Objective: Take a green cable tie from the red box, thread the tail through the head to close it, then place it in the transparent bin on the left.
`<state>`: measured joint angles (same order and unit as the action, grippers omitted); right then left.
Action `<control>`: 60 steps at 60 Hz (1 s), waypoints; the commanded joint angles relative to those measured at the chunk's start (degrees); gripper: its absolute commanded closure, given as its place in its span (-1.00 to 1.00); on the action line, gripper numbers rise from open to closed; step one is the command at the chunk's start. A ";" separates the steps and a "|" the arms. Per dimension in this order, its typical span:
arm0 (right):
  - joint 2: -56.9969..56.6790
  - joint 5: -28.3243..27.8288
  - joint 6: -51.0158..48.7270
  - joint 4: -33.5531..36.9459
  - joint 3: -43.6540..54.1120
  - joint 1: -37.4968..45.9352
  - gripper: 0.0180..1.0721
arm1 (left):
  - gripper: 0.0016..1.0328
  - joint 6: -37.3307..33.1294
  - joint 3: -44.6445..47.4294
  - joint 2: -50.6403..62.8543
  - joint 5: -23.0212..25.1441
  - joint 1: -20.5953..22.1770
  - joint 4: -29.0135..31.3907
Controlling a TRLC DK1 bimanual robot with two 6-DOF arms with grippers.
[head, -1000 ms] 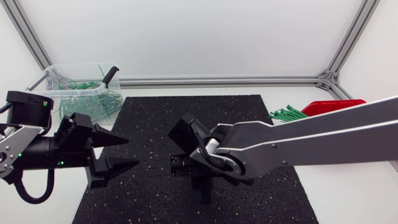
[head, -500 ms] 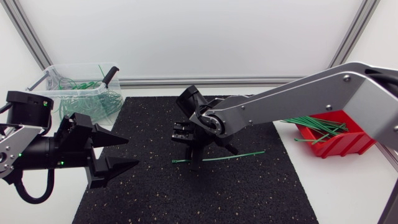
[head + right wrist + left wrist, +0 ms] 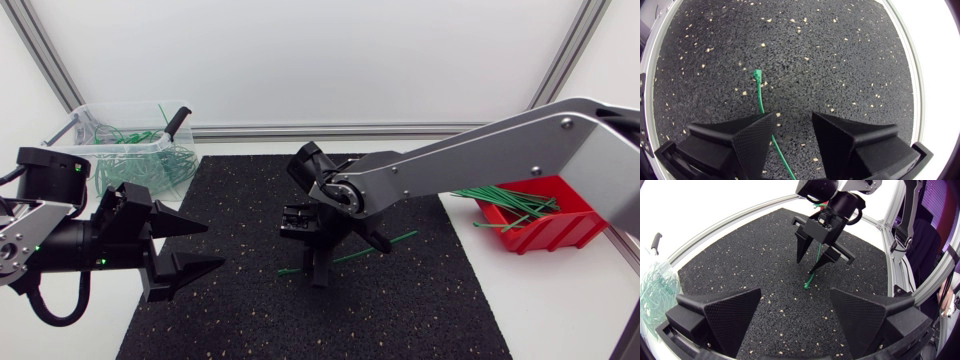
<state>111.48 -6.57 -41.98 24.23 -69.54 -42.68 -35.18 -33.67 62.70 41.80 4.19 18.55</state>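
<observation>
Matting is seen from above on the surface, a green cable tie lying flat on it under the right pincer, which is spread and empty; the left pincer is also spread, near the clear bin. From the left wrist, the cable tie is seen ahead of the open left pincer. From the right wrist, the cable tie is seen passing under one finger, not between both.

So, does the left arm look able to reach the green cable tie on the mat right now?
Probably, at its near end only: bare mat lies between the open left gripper and the head of the cable tie, but the right gripper stands over its middle.
</observation>
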 commanded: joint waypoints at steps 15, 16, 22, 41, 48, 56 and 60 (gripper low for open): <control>-6.89 -1.17 0.67 3.02 4.76 -2.06 -0.08 | -0.86 -0.59 0.27 0.94 0.83 0.03 -0.26; -7.33 -1.17 0.76 3.19 5.03 -2.15 -0.08 | -0.86 -0.59 0.27 0.94 0.83 0.03 -0.26; -8.74 -1.25 0.76 4.07 6.70 -2.94 -0.08 | -0.86 -0.68 0.45 0.94 0.83 0.03 -0.26; -2.67 -3.19 0.05 2.14 5.29 -2.94 -0.05 | -0.86 -0.68 1.15 0.41 0.91 0.47 -0.09; -1.27 -4.15 -0.39 2.58 4.06 -2.59 0.13 | -0.86 -0.68 1.50 -0.38 0.91 0.47 0.18; -0.12 -5.21 -0.65 4.86 2.13 -2.41 0.43 | -0.86 -0.68 1.33 -0.56 1.09 0.56 0.18; 0.32 -5.65 -1.27 6.09 1.69 -2.32 0.73 | -0.86 -0.68 1.24 -0.56 1.09 0.65 0.18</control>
<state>109.65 -11.84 -42.19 29.02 -67.05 -45.25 -35.18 -33.67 62.61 42.02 4.29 18.57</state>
